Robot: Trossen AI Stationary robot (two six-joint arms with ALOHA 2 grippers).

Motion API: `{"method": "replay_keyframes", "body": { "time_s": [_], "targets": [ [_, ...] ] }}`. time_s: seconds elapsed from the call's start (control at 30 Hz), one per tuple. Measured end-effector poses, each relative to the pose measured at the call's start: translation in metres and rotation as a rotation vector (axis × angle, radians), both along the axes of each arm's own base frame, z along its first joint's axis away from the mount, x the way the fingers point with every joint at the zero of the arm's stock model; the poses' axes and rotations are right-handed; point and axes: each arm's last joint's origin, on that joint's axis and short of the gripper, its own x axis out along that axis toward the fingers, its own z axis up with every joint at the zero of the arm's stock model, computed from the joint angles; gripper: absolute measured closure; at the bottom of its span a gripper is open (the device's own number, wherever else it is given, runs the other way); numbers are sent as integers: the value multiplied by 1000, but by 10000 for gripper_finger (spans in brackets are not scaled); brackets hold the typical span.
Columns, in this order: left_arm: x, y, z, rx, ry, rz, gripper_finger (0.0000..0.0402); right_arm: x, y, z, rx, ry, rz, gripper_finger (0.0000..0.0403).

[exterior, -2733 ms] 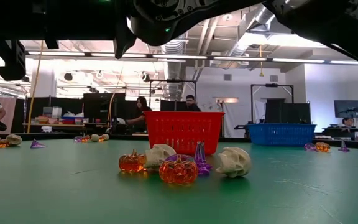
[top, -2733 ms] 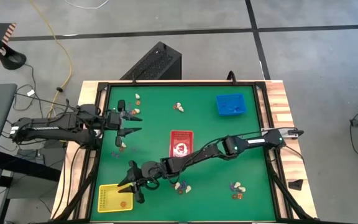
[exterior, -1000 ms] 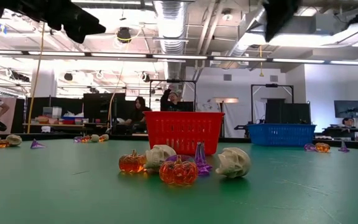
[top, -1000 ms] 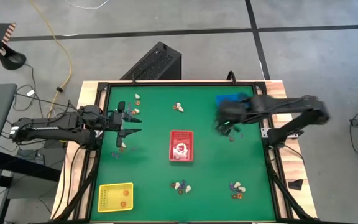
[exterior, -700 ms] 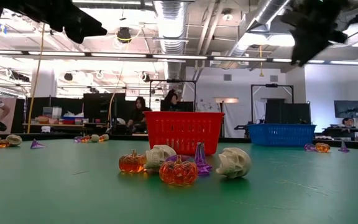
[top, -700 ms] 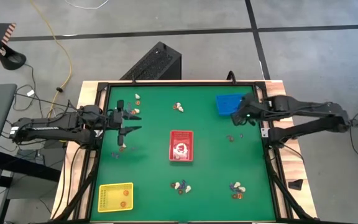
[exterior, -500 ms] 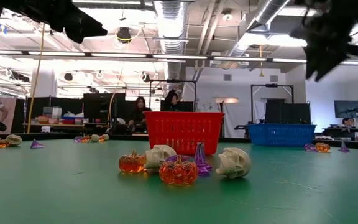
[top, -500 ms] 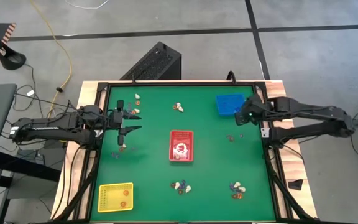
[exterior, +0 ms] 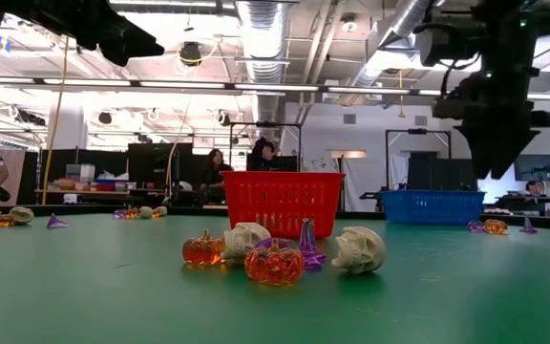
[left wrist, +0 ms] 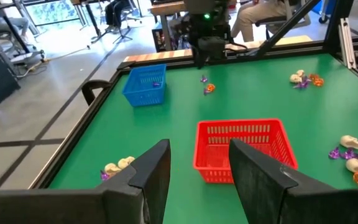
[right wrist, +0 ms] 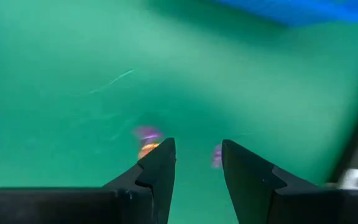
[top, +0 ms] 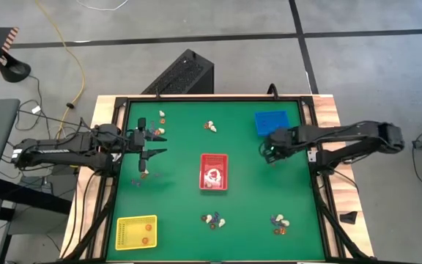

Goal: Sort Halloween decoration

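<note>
Small cream, orange and purple trinkets lie in loose clusters on the green table: one by its near edge, another right of it, one at the far side and one far-left. My right gripper hangs open above an orange trinket and purple ones near the blue tray, touching none of them. My left gripper waits open at the table's left side, near a few trinkets.
A red tray with pieces in it stands mid-table. A yellow tray sits at the near-left corner. A black frame runs round the table. In the low view, people sit in the room beyond the table.
My right gripper has swung from the yellow tray toward the table's right edge and come lower, over the few trinkets beside the blue tray. One more orange trinket now lies in the yellow tray; the trays have not moved.
</note>
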Motion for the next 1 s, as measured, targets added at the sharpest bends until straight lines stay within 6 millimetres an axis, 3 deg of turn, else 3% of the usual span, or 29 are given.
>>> {"method": "replay_keyframes", "body": {
  "time_s": [0.23, 0.4, 0.73, 1.0],
  "targets": [
    [0, 0, 0, -11, -1, -16, 249, 25, 18, -24, 19, 67, 99, 239],
    [0, -1, 0, -17, -2, -21, 249, 28, 23, -37, 34, 161, 111, 239],
    [0, -1, 0, -18, -3, -21, 249, 10, 11, -35, 39, 343, 13, 239],
    [0, -1, 0, -18, -1, -21, 249, 10, -8, -37, 73, 336, -13, 245]
  ]
}}
